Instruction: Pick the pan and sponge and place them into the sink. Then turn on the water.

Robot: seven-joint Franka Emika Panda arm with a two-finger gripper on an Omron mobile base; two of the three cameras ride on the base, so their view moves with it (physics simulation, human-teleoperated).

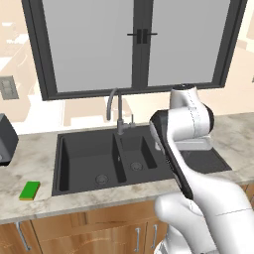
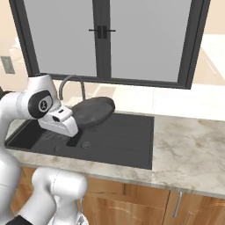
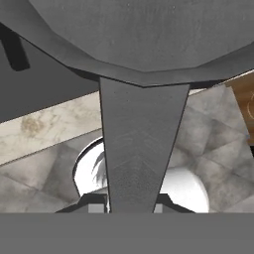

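Looking from the left base camera, the sink (image 1: 89,163) sits in the counter (image 1: 30,163) below the window (image 1: 134,44), with its faucet (image 1: 115,106) at the back rim between the two basins. Both basins hold nothing but their drains. The sponge (image 1: 30,190) lies flat on the counter near the front edge, left of the sink and well apart from it. The arm (image 1: 186,144) covers the drainboard side.

From the right base camera, the pan (image 2: 92,111) is off the counter (tilted, its underside toward the camera) above the sink (image 2: 132,140), over the ribbed drainboard near the back rim. The gripper (image 2: 75,128) meets it at its lower left edge; the fingers themselves are hidden behind the hand. The faucet (image 2: 72,85) arches just behind it.

In the hand camera, the pan (image 3: 144,34) spreads across the top, and its handle (image 3: 141,149) runs down into the gripper (image 3: 132,208), whose jaws are pinched on that handle. Marble counter (image 3: 44,129) shows beyond.
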